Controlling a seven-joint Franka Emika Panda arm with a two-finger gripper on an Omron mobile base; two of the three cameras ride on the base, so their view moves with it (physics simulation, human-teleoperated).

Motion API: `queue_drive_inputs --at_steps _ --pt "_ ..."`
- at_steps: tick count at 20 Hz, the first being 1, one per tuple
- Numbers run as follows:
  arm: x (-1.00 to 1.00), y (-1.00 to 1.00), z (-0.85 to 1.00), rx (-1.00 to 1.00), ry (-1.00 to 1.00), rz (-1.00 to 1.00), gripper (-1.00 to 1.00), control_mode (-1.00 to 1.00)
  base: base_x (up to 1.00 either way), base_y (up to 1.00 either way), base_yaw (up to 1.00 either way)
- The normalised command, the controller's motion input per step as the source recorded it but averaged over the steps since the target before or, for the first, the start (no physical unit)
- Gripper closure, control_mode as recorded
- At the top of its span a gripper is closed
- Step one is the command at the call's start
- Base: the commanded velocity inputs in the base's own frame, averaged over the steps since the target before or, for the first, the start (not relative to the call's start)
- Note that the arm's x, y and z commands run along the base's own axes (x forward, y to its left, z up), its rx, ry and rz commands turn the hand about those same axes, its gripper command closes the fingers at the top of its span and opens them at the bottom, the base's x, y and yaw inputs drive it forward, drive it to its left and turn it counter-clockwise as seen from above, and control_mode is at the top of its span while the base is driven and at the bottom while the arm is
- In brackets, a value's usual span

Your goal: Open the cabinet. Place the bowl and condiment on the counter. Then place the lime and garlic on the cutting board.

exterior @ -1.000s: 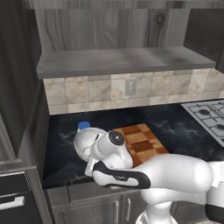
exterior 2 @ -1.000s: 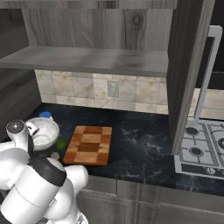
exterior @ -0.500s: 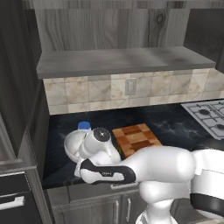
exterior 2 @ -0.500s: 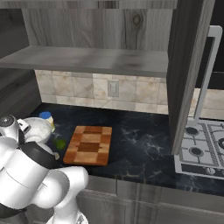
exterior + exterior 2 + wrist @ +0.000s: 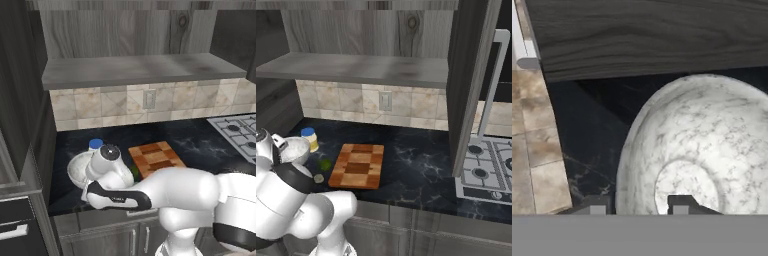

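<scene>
My jaws (image 5: 639,204) straddle the rim of the bowl (image 5: 699,150): one fingertip (image 5: 596,205) sits outside the wall, the other inside the basin. They stand a little apart; whether they press the rim or merely bracket it I cannot tell. The bowl rests on the black marble table (image 5: 607,130), hard against the left end, with the dark side wall of the tall unit (image 5: 647,35) rising just beyond it.

From the right base view, the bowl (image 5: 295,150) sits just ahead of my arm, and the condiment (image 5: 309,139) stands upright behind it, touching or nearly touching the bowl's far side. The lime (image 5: 325,163) lies on the table (image 5: 416,170) between the bowl and the cutting board (image 5: 357,165), just off the board's left edge. The garlic (image 5: 319,178) lies a little nearer the front edge, also off the board, near its front-left corner. Both are close to my elbow.

The cabinet door (image 5: 468,85) hangs open on the right, above the stove (image 5: 483,172); its silver handle (image 5: 490,90) faces outward. The grey shelf (image 5: 140,70) runs above the tiled backsplash (image 5: 150,102), which carries an outlet (image 5: 148,99).

In the left base view my own arm covers most of the bowl (image 5: 75,170) and the board's near corner (image 5: 155,157).
</scene>
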Motion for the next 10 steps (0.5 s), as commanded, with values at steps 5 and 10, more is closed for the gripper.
queue_drive_inputs --at_steps 5,10 --pt "-0.17 0.00 0.39 0.00 0.00 0.00 -1.00 -1.00 0.00 0.00 0.00" --pt "-0.31 -0.04 0.40 0.00 0.01 0.00 -1.00 -1.00 0.00 0.00 0.00"
